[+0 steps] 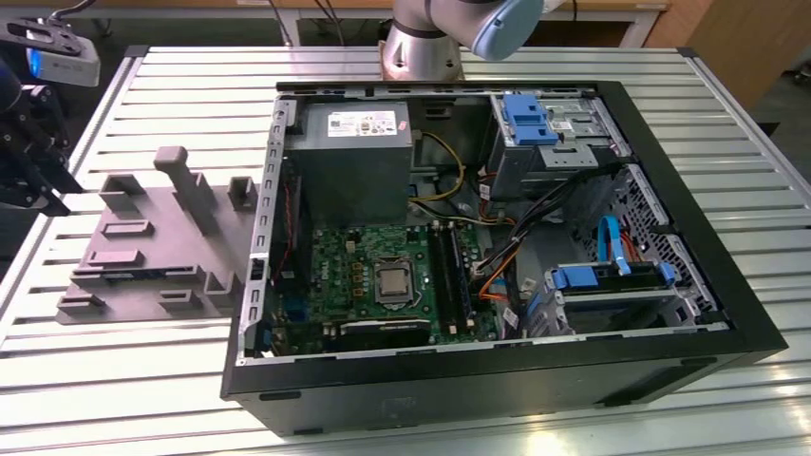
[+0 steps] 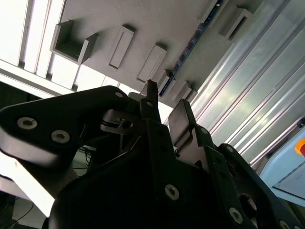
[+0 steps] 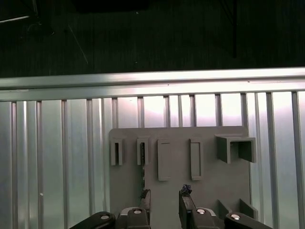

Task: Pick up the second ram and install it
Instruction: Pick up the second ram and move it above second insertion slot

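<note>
Pincer: gripper (image 3: 164, 204) with its fingers parted and nothing held, hovering over a grey holder tray (image 3: 224, 183).
Second ram: the second ram (image 3: 142, 171) stands on edge in a tray slot near one fingertip, untouched.
Progress: seemingly early; the stick is not yet grasped, and lifting and installing both remain.
Surroundings: open computer case (image 1: 507, 380) on a slatted metal table (image 1: 152, 380), towards the exterior view's right; its black memory slots (image 1: 450, 271) are well apart from the tray.
Obstacles: orange cables (image 1: 497, 269) beside the slots; raised tray posts (image 1: 178, 176).

I count one grey fixture (image 3: 214, 181) just ahead of my gripper (image 3: 165, 207), one ram (image 3: 142, 164) standing in it, one computer case (image 1: 507, 385), and two blue brackets (image 1: 526, 119) (image 1: 606, 277).
</note>
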Robot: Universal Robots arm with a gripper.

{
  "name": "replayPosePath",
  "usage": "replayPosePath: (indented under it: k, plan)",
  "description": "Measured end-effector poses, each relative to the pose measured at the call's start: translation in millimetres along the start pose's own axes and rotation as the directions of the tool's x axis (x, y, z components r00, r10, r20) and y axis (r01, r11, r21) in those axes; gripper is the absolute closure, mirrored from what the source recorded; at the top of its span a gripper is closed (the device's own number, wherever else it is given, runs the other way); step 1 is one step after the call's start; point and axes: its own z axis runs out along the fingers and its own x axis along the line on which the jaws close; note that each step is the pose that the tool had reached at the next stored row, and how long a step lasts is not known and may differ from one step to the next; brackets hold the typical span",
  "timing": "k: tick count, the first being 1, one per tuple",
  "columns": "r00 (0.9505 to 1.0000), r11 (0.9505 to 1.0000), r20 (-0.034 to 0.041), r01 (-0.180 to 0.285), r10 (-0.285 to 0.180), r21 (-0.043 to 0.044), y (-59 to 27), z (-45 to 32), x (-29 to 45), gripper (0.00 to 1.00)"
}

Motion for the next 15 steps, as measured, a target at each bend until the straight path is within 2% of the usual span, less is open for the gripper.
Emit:
replayPosePath:
  k: [15]
  plan:
    - [1.0,1.0,-0.0001,0.0,0.0,0.0002,-0.2,9.9,1.9,0.63]
